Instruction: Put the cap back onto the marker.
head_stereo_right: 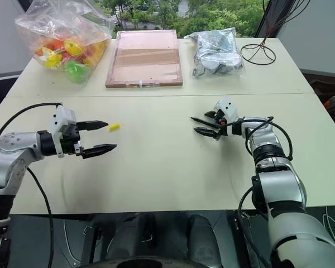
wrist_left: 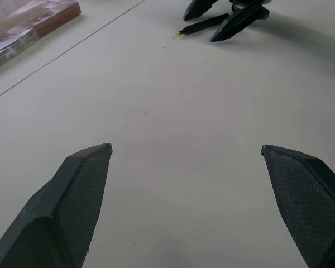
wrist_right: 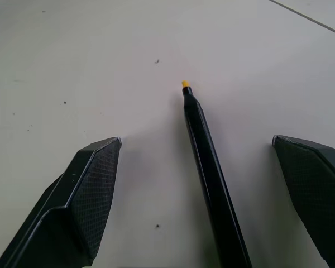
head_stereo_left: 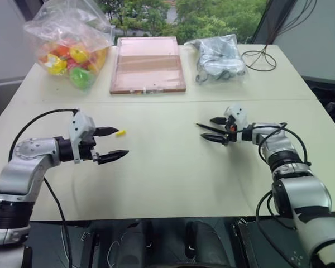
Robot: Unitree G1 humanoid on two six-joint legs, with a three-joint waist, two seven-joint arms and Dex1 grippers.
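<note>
the marker lies flat on the table, yellow tip pointing toward the robot's left, between the wide-open, empty right gripper fingers. the cap lies just beyond the open, empty left gripper.

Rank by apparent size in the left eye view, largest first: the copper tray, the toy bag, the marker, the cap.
1. Toy bag and copper tray: they look about alike, so no order between them.
2. Marker: a thin stick, partly hidden by the right gripper.
3. Cap: smallest by far.
</note>
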